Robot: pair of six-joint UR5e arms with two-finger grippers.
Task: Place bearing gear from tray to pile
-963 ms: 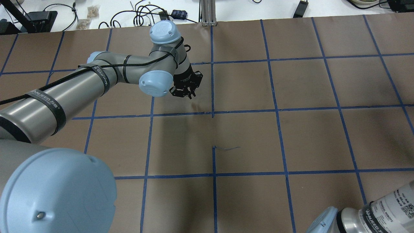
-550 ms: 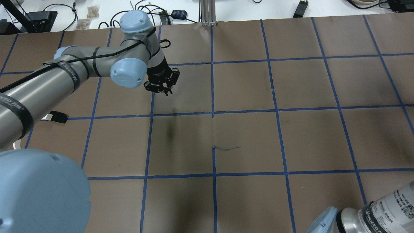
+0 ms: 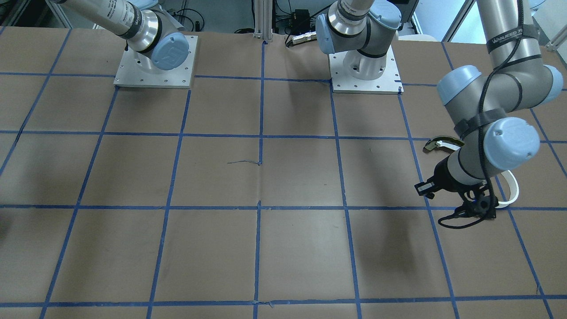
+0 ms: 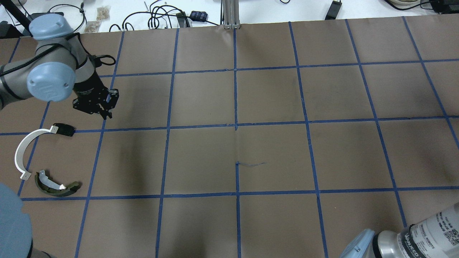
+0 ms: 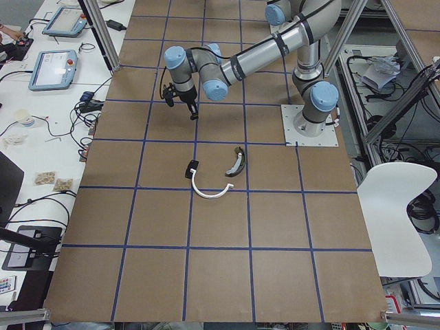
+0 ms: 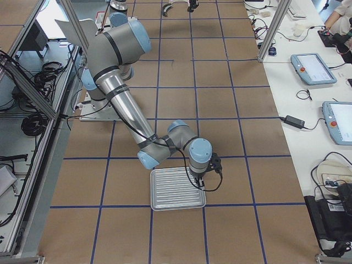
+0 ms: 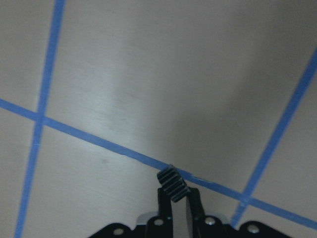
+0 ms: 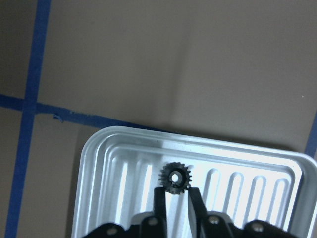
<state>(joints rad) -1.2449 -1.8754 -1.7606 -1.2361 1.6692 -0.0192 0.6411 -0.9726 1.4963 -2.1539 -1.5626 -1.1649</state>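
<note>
Two pincers each have a small black gear, so I take them in turn. The left pincer is pinching the bearing gear at its fingertips. I see the toothed rim, tilted, but I cannot read its axis beyond that.

In the overhead view the left pincer points down and hangs above the surface. The wrist is folded under a forearm that enters from the left edge. The pile lies near it but not beneath it, closer to the robot and to that edge. The flat black bracket is nearest, sitting at one end of the white arc strip. The olive-and-white curved piece lies just beside the strip's other end. Open room runs toward the middle of the surface. The far edge, with cables beyond it, is behind the arm.

The right pincer points down into the tray, near one rim. Its fingers are pressed in on either side of a second bearing gear. That gear shows its flat face and centre hole to the wrist camera.
</note>
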